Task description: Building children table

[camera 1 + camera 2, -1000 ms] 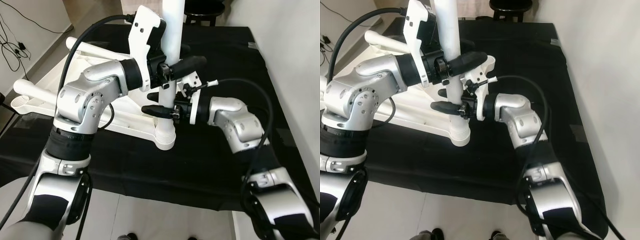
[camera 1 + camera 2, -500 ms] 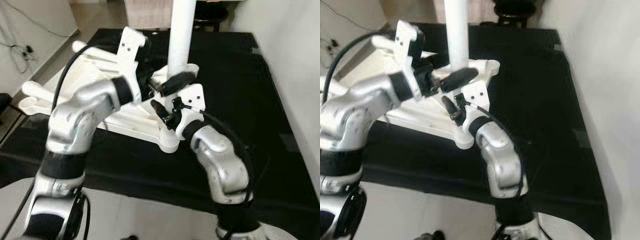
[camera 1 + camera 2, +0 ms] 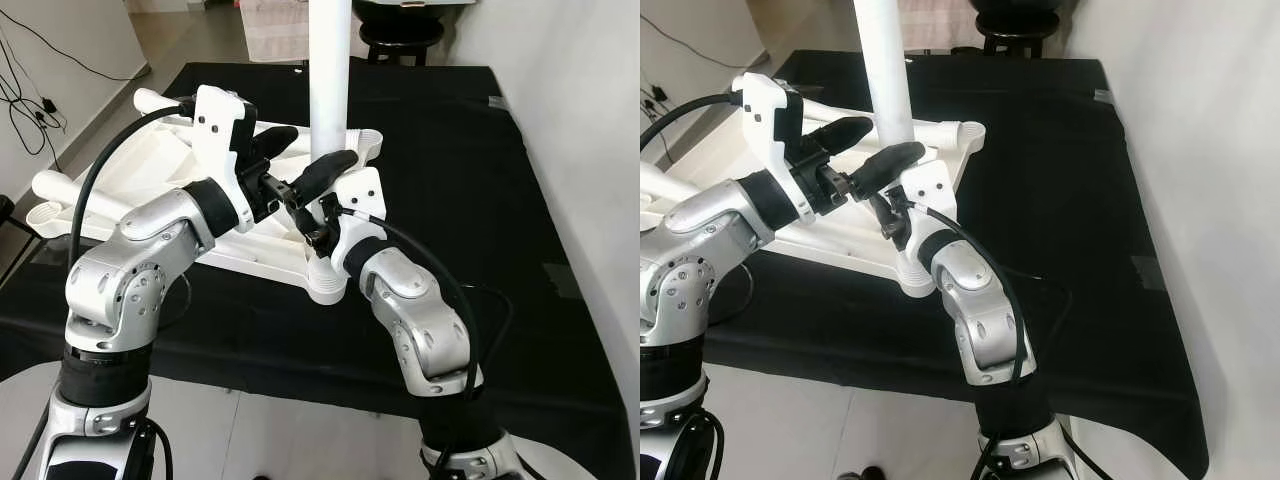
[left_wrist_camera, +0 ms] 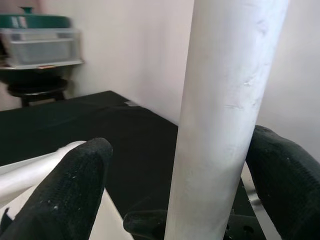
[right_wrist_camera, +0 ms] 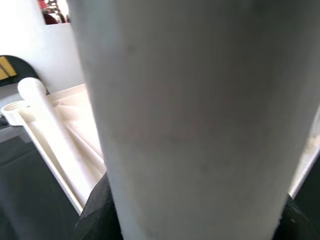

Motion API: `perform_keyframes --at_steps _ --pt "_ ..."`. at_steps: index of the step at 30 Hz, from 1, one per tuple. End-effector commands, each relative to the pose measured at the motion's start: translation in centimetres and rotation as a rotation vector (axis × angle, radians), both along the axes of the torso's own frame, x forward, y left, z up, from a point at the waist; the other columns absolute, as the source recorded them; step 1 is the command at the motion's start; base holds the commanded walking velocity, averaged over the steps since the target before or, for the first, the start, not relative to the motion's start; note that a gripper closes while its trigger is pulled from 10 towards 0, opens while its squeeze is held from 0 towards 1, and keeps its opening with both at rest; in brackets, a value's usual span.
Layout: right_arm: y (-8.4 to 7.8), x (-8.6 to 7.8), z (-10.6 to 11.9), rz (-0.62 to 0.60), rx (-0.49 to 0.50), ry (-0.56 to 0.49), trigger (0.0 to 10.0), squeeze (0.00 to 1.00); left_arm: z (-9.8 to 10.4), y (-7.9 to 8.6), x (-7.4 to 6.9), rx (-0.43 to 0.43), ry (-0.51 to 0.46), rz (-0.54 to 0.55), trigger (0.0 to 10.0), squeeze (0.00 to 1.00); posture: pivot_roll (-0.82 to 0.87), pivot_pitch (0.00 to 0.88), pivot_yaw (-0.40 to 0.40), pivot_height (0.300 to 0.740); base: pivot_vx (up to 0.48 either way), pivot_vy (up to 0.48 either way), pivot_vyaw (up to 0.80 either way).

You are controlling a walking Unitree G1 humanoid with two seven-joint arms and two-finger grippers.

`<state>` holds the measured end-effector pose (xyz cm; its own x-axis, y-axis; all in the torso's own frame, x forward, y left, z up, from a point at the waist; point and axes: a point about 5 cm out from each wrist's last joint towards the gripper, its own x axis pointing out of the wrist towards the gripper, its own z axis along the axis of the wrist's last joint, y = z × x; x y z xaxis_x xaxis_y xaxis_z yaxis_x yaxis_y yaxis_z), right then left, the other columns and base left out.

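A white children's table top (image 3: pixel 150 175) lies upside down on a black cloth (image 3: pixel 470 170). One white table leg (image 3: pixel 330 80) stands upright in its near corner socket (image 3: pixel 328 285). My left gripper (image 3: pixel 322 145) is open around the leg at mid height. In the left wrist view the leg (image 4: pixel 225 115) rests against one finger (image 4: pixel 285 185), with a gap to the other. My right gripper (image 3: pixel 315 225) is shut on the leg just above the socket. In the right wrist view the leg (image 5: pixel 195 100) sits close between its black fingers (image 5: pixel 97 212).
Two loose white legs (image 3: pixel 65 185) (image 3: pixel 160 100) lie on the table top at the left. A black stool (image 3: pixel 400 25) stands behind the cloth, and a white wall (image 3: pixel 590 110) runs along the right. Cables (image 3: pixel 25 90) hang against the wall at the left.
The head view has shifted. My left gripper has slid lower on the leg and spread its fingers. My right forearm has swung from the right side to below, still holding the leg's base.
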<state>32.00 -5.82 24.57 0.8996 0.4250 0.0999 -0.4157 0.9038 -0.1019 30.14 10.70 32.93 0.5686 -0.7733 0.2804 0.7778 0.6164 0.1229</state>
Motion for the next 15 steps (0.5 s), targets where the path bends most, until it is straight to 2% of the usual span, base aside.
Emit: perform_keyframes --at_steps 1,8,11,13,15 --pt "-2.9 0.4 -3.2 -0.204 0.002 0.184 0.0 0.00 -1.7 0.0 0.8 0.063 0.099 -0.008 10.0 0.00 -0.05 0.259 0.025 0.740 0.000 0.000 0.00" --pt "-2.4 0.0 -3.2 -0.214 0.013 0.187 0.0 0.00 -0.3 -1.2 1.2 0.072 0.086 -0.088 10.0 0.00 -0.04 0.251 0.039 0.740 0.000 0.000 0.00" --pt "-2.2 0.0 -3.3 -0.207 0.020 0.187 0.0 0.00 1.4 -2.8 1.5 0.103 0.054 -0.178 10.0 0.00 -0.04 0.248 0.045 0.740 0.000 0.000 0.00" --pt "-2.2 0.0 -3.3 -0.207 0.020 0.187 0.0 0.00 1.4 -2.8 1.5 0.103 0.054 -0.178 10.0 0.00 -0.04 0.248 0.045 0.740 0.000 0.000 0.00" --pt "-2.1 -0.1 -3.3 -0.207 0.024 0.191 0.0 0.00 2.4 -3.7 1.3 0.120 0.031 -0.236 10.0 0.00 -0.04 0.250 0.046 0.740 0.000 0.000 0.00"
